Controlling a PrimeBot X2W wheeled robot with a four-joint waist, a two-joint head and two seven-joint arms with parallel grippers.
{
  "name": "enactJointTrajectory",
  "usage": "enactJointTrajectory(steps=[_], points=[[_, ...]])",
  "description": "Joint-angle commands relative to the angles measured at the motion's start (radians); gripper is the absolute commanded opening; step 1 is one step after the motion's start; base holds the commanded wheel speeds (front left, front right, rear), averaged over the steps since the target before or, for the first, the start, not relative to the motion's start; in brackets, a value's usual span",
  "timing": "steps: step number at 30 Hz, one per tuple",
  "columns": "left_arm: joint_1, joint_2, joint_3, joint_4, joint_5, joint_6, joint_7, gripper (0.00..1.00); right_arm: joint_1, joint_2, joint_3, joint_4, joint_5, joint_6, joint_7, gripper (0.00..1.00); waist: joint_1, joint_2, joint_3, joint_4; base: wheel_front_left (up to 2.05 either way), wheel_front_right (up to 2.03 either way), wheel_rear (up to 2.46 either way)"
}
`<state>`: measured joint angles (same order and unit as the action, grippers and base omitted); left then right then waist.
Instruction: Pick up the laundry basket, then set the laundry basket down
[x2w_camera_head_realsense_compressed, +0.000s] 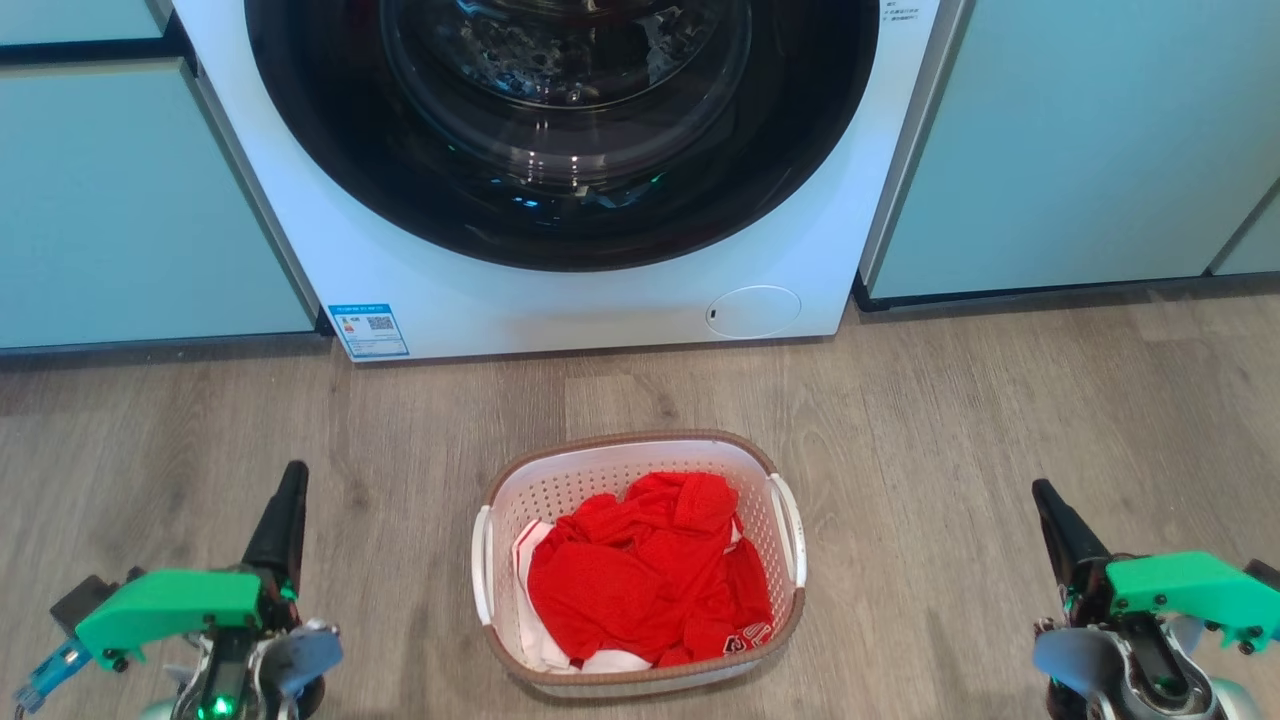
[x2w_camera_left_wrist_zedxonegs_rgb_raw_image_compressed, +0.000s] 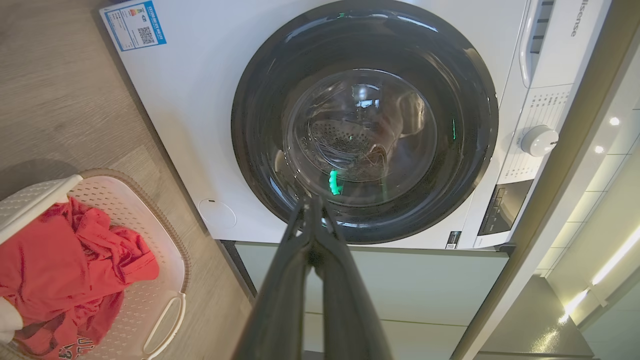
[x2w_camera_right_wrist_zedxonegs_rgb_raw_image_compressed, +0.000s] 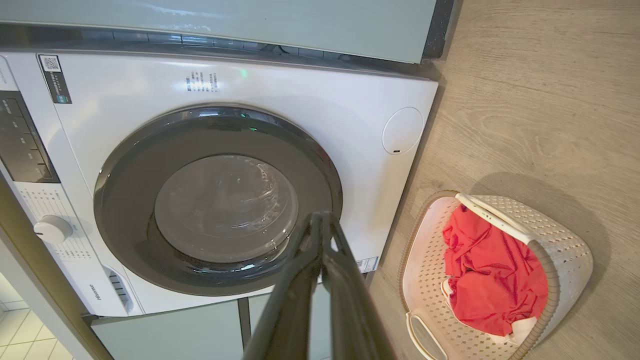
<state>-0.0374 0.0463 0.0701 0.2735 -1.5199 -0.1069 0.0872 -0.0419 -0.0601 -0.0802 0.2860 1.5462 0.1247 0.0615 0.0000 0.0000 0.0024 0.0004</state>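
Note:
The laundry basket (x2w_camera_head_realsense_compressed: 640, 452) stands on the wooden floor in front of the washing machine, white with perforated walls, a brown rim and two white side handles. Red and white clothes (x2w_camera_head_realsense_compressed: 650, 580) lie inside it. It also shows at the lower left of the left wrist view as the laundry basket (x2w_camera_left_wrist_zedxonegs_rgb_raw_image_compressed: 165, 240) and at the lower right of the right wrist view as the laundry basket (x2w_camera_right_wrist_zedxonegs_rgb_raw_image_compressed: 560, 250). My left gripper (x2w_camera_head_realsense_compressed: 292, 478) is well left of it, shut and empty, fingertips together (x2w_camera_left_wrist_zedxonegs_rgb_raw_image_compressed: 312, 202). My right gripper (x2w_camera_head_realsense_compressed: 1042, 492) is well right of it, likewise shut and empty (x2w_camera_right_wrist_zedxonegs_rgb_raw_image_compressed: 320, 217).
A white washing machine (x2w_camera_head_realsense_compressed: 560, 290) with a closed dark round door stands just behind the basket. Pale green cabinet fronts (x2w_camera_head_realsense_compressed: 1080, 150) flank it on both sides. Bare wooden floor (x2w_camera_head_realsense_compressed: 950, 420) lies between each gripper and the basket.

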Motion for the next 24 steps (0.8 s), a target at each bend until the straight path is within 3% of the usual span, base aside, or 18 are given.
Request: enactJointTrajectory(steps=[1, 6, 24], points=[[-0.06, 0.005, 0.036, -0.03, -0.035, -0.016, 0.012, 0.0, -0.06, -0.014, 0.009, -0.041, 0.038, 0.006, 0.012, 0.0, 0.0, 0.0, 0.0, 0.0, 0.0, 0.0, 0.0], [-0.071, 0.005, 0.043, -0.028, -0.089, -0.024, 0.026, 0.0, -0.063, -0.013, -0.001, -0.043, 0.089, 0.006, 0.026, 0.0, 0.0, 0.0, 0.001, 0.0, 0.0, 0.0, 0.0], [-0.071, 0.005, 0.044, -0.028, -0.089, -0.024, 0.026, 0.0, -0.064, -0.009, -0.008, -0.043, 0.084, 0.006, 0.031, 0.0, 0.0, 0.0, 0.001, 0.0, 0.0, 0.0, 0.0]])
